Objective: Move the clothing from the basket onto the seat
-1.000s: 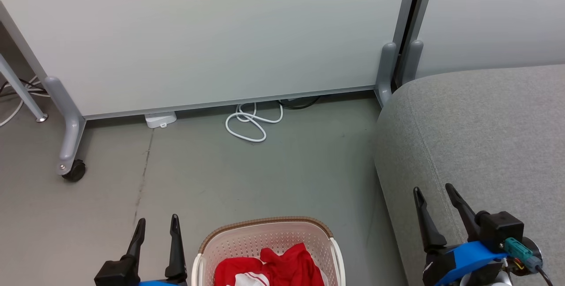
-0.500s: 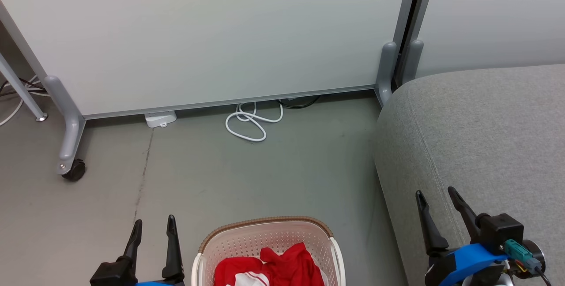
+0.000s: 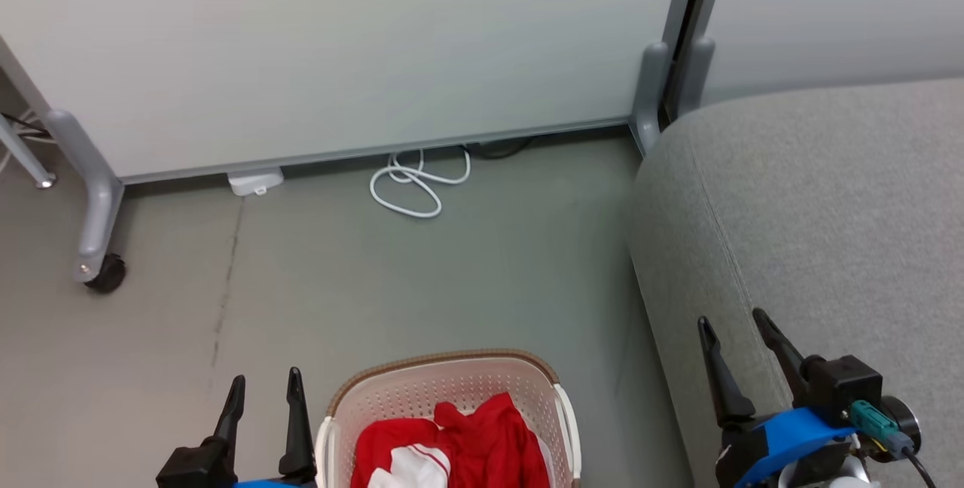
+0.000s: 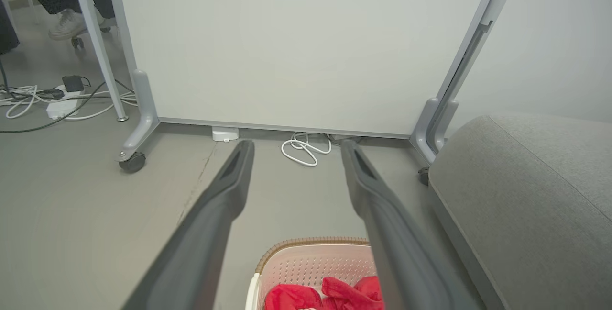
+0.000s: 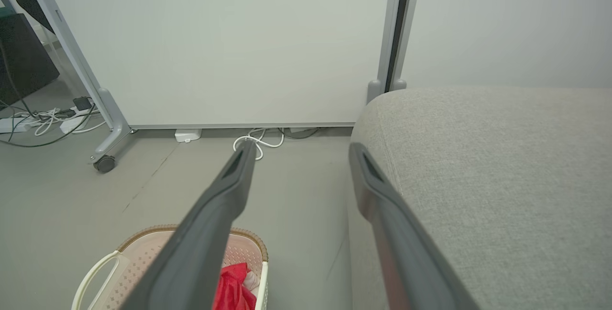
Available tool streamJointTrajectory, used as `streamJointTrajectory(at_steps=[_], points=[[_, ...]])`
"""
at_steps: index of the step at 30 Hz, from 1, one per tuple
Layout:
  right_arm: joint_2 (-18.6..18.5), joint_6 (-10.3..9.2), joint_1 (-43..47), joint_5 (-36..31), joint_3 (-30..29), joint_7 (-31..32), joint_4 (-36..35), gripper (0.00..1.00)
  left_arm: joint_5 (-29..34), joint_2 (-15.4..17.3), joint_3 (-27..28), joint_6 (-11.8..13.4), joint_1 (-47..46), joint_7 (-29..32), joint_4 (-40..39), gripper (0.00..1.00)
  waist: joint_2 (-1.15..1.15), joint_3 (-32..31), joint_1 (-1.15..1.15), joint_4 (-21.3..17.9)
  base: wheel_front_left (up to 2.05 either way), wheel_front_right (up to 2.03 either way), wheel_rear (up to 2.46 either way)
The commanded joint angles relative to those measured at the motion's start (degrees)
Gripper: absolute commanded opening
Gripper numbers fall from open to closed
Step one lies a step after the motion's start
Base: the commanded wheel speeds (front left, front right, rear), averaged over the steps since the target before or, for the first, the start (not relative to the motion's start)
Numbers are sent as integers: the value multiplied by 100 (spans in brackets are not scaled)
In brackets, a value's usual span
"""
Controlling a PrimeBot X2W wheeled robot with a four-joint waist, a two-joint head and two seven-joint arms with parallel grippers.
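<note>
Red clothing [image 3: 452, 450] heaped inside basket [image 3: 444, 362], which sits on the floor [image 3: 452, 269] near the left edge of the grey seat [image 3: 828, 209]. Left gripper [image 3: 266, 376] just left of basket, fingers spread, holding nothing. Right gripper [image 3: 729, 317] over seat's left edge, fingers spread too, empty.

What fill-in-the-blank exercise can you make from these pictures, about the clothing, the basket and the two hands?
1. The clothing in the basket is mostly ____ in colour.
2. In the head view, the basket stands on the floor to the ____ of the seat.
3. The left hand and the right hand are both ____ and hold nothing.
Missing words: red; left; open.
</note>
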Motion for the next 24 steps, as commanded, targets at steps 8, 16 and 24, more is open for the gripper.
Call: streamJointTrajectory(at_steps=[8, 16, 24], points=[[-28, 11, -384, -65, 254, -23, -198, 100, 24, -11, -118, -52, -362, -27, 433, 100, 0, 701, 0, -443, 0, 0, 0], [-29, 6, -791, 35, 531, -132, -395, 100, 106, 93, -384, -326, -1235, 119, 1648, 100, 0, 1708, 0, -1015, 0, 0, 0], [-23, 6, -1251, 228, 895, -333, -513, 100, 269, 237, -785, -560, -2557, 476, 3107, 100, 0, 2691, 0, -1435, 0, 0, 0]])
